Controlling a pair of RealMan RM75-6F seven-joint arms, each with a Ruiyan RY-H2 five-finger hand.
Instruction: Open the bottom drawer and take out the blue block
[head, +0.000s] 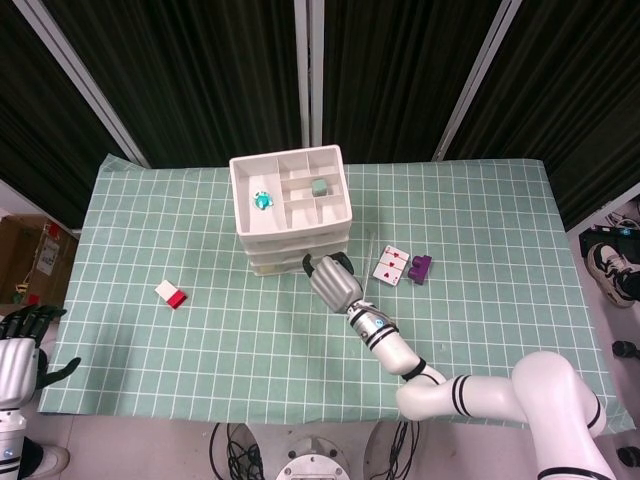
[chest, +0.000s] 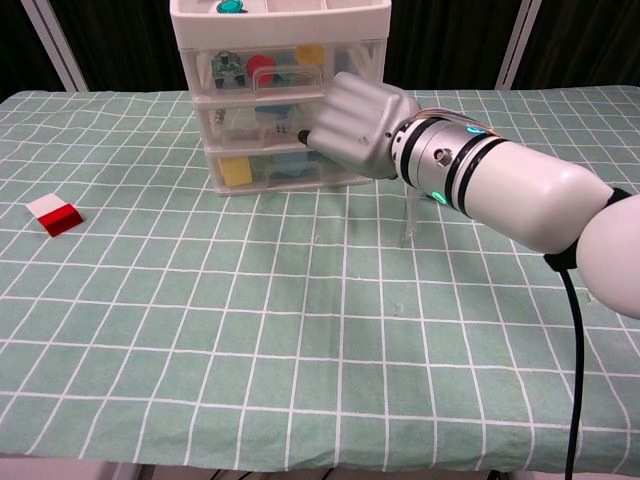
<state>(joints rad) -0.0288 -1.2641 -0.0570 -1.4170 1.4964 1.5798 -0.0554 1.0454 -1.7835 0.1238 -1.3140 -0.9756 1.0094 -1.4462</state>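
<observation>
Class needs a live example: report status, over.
Right hand at the drawer unit front. Left hand idle, open. Bottom drawer closed; nothing blocking.

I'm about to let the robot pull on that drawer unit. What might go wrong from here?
1. The drawer unit is light-looking and stands free on the tablecloth; pulling may drag or tip the whole stack rather than open the bottom drawer.
2. The right robot hand sits level with the middle and bottom drawers, so it may catch the wrong handle.
3. The hand hides the drawer front in the chest view, making the grip hard to check.
</observation>
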